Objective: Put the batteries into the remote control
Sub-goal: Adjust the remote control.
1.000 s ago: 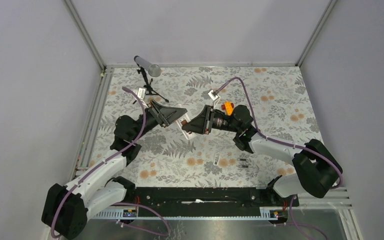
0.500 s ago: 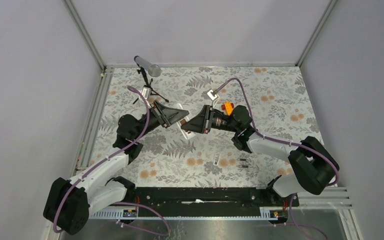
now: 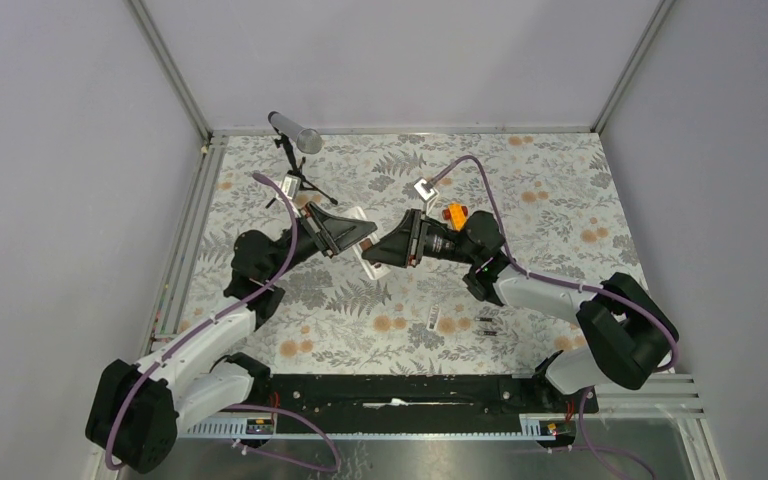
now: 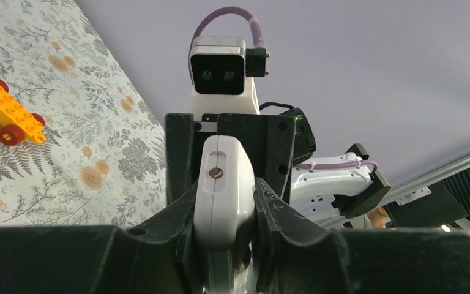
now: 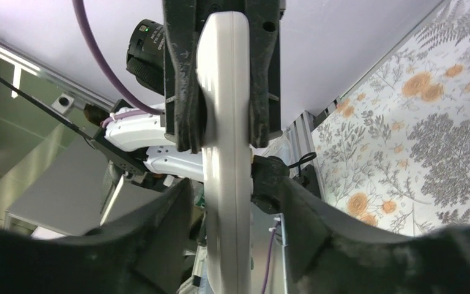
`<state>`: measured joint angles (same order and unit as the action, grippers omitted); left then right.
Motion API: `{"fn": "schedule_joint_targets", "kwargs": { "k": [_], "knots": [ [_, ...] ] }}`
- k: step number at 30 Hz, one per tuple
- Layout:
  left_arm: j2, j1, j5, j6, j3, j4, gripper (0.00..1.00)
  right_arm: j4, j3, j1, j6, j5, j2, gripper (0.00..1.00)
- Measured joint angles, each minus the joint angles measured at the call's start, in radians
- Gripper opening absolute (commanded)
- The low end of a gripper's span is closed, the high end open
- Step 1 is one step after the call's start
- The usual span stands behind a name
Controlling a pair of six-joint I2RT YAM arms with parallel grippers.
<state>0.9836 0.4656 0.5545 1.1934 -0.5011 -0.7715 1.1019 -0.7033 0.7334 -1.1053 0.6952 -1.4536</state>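
Scene: two robot arms meet nose to nose at the centre of the overhead view, above a table covered in a grey fern-and-orange-flower print (image 3: 560, 200).
Remote control: the slim white plastic rectangular remote (image 4: 223, 184) is held off the table between the two arms, edge-on to both wrist cameras.
Left gripper: the black two-finger left gripper (image 4: 224, 199) is clamped tight on the remote's two long sides, low in its own wrist view.
Right gripper: the black right gripper (image 5: 235, 193) has its jaws parted, with a slim gap on each side of the remote, so it seems to carry none of the weight.
Batteries: two tiny dark cylinders (image 3: 487, 322) lie on the table at lower right of centre, well apart from the remote.
Cover: a small flat white piece (image 3: 436, 321) lies just left of the batteries.
Why held so: probably a hand-over, so that the left arm steadies the remote while the right arm is freed to fetch batteries.
Progress: early; no battery looks loaded yet.
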Motion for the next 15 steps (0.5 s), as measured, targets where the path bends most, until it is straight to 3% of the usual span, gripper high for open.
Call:
{"fn": "schedule_joint_targets", "kwargs": {
  "k": [3,10,12,15],
  "knots": [
    [-0.011,-0.010,0.011,-0.024,0.000,0.031,0.00,-0.051,0.000,-0.011,0.019,0.006,0.002,0.88],
    [-0.036,-0.053,0.044,-0.199,-0.069,0.272,0.00,-0.409,0.029,-0.133,0.154,-0.082,0.198,0.90],
    [-0.035,-0.056,0.059,-0.239,-0.092,0.328,0.00,-0.487,0.026,-0.148,0.212,-0.103,0.261,0.94],
    [-0.022,-0.058,0.107,-0.257,-0.113,0.350,0.00,-0.507,0.011,-0.148,0.271,-0.016,0.281,0.97]
  ]
}}
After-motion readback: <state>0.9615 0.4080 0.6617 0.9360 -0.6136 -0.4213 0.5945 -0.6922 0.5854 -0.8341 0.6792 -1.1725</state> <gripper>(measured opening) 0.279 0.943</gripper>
